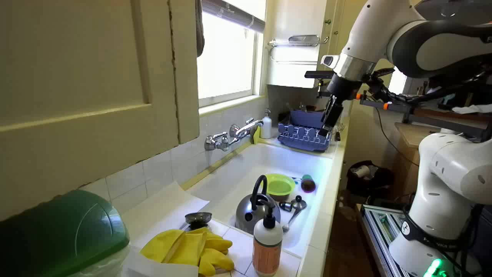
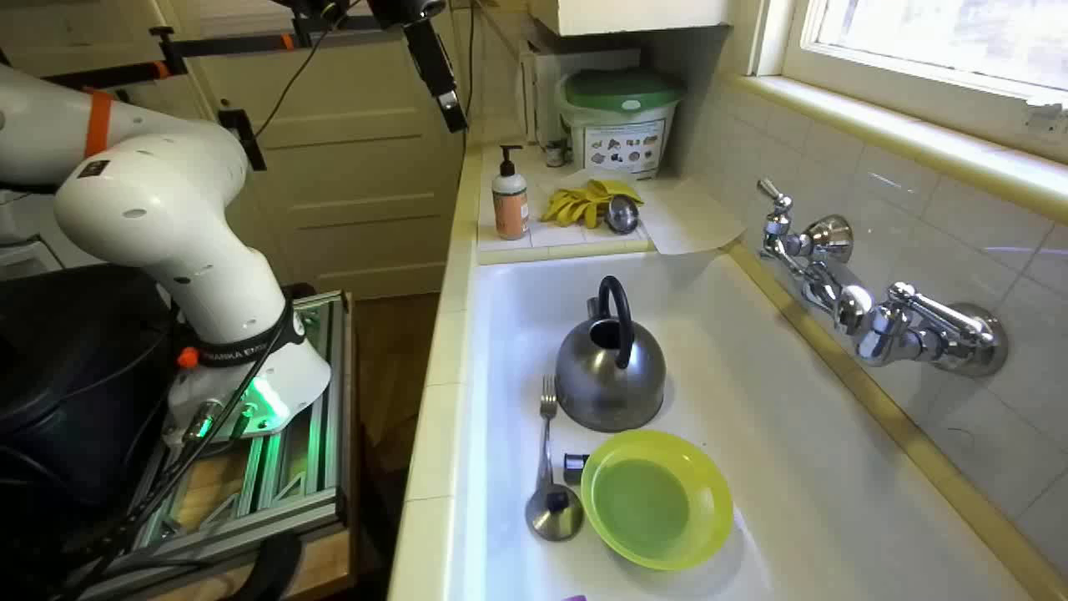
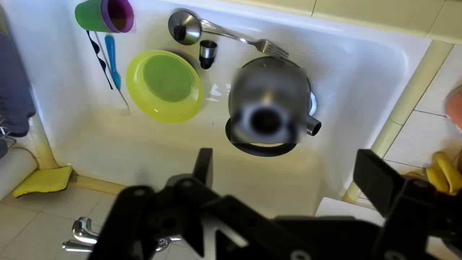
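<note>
Wrist view: the black two-finger gripper [image 3: 287, 166] stands spread wide, fingers well apart, no hold on anything, no contact seen. It hangs well above the white enamel sink [image 3: 361, 83], angled downward in both exterior views, a pose that likely lets the wrist view take in most of the sink.

Nearest thing in view, as I judge it: a brushed-steel, black-handled kettle [image 2: 611, 384], upright on the sink floor. Partly blurred in the wrist view; in an exterior view its mouth shows uncovered. The broad base presumably makes it steady there. A round, black-knobbed steel lid [image 2: 552, 522] lies apart from it — probably the kettle's own, off so that the mouth stands open.

A steel fork [image 3: 231, 34] runs from the lid to just beside the kettle; touching or not, cannot tell. A small steel-and-black cylinder [image 3: 208, 52] rests between the lid and a yellow-green round plastic bowl [image 3: 139, 90], which sits right way up. A green-and-purple cup [image 3: 104, 16] lies on its side; the sink walls likely limit any roll.

The white-tiled tabletop [image 2: 571, 239] at the sink's end carries an orange-labelled white pump bottle [image 2: 511, 204] and yellow rubber gloves [image 2: 584, 204] — presumably placed within reach of the sink yet outside it.
</note>
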Robot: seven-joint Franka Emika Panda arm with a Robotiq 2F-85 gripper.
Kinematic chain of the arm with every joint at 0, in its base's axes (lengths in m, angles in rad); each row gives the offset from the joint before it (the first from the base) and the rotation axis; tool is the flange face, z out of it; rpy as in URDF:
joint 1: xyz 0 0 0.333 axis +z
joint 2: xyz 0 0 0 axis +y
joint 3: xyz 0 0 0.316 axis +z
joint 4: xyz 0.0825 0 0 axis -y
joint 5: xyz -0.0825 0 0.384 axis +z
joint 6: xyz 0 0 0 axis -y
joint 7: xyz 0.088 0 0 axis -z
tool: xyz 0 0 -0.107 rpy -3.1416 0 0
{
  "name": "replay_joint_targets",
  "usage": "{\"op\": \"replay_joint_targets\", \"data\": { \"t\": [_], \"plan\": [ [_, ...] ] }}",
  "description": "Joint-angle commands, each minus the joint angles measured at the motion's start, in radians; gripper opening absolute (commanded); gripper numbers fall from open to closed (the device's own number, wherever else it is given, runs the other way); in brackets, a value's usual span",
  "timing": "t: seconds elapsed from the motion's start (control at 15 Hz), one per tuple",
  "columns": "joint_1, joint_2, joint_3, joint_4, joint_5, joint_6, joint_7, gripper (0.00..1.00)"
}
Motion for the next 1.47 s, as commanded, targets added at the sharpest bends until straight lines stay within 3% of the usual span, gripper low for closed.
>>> {"op": "replay_joint_targets", "data": {
  "t": [0.0, 0.27, 0.4, 0.8, 0.93, 1.13, 1.2, 1.27, 1.33, 1.4],
  "plan": [
    [0.011, 0.001, -0.007, 0.003, -0.008, -0.005, 0.007, 1.00],
    [0.012, 0.013, -0.008, 0.008, -0.005, 0.003, 0.009, 1.00],
    [0.000, 0.084, -0.001, 0.037, -0.006, 0.085, 0.042, 1.00],
    [-0.021, 0.400, 0.019, 0.254, -0.016, 0.297, 0.071, 1.00],
    [-0.023, 0.517, -0.005, 0.351, -0.011, 0.326, 0.055, 1.00],
    [-0.008, 0.685, -0.058, 0.473, 0.012, 0.459, 0.006, 1.00],
    [0.002, 0.743, -0.076, 0.513, 0.041, 0.500, -0.004, 1.00],
    [0.036, 0.802, -0.107, 0.562, 0.143, 0.503, -0.028, 1.00],
    [0.000, 0.681, -0.071, 0.460, 0.048, 0.484, 0.013, 1.00],
    [0.011, 0.734, -0.087, 0.499, 0.088, 0.496, -0.006, 1.00]
  ]
}}
